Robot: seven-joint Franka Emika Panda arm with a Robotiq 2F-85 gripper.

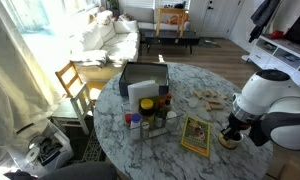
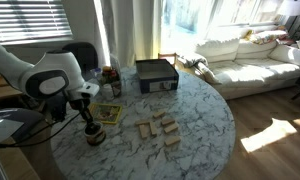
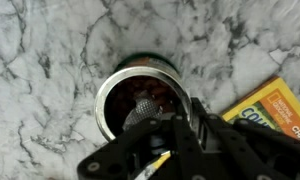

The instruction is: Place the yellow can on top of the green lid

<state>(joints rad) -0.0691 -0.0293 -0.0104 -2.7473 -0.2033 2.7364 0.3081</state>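
In an exterior view the gripper (image 1: 230, 130) hung low over the edge of the marble worktop (image 1: 170, 152). It was right over the yellow can (image 1: 228, 142), which stood just beside a yellow-green booklet (image 1: 196, 136) and well apart from the black box (image 1: 143, 78) and the scattered wooden blocks (image 1: 210, 98). The green lid was too small to pick out there. In an exterior view from across the room, the gripper (image 2: 89, 122) again pointed straight down at the can (image 2: 92, 136) near the worktop's rim (image 2: 200, 120), with the booklet (image 2: 108, 113) close by. Neither view showed whether the jaws pressed on the can. The wrist view looked down into the can (image 3: 140, 100), showing a bright round rim around a dark inside. A thin crescent of the green lid (image 3: 150, 61) peeked out past the far side of that rim, so the can appeared to be over the lid and probably resting on it. A corner of the booklet (image 3: 272, 108) showed to one side. The gripper (image 3: 155, 135) filled the lower part of this view as a dark mass overlapping the can's near edge, and it was still clenched on the can. My judgement is that the placing step was at or near its end. The next move would call for opening the jaws fully, then lifting straight up without nudging the can off the small lid.
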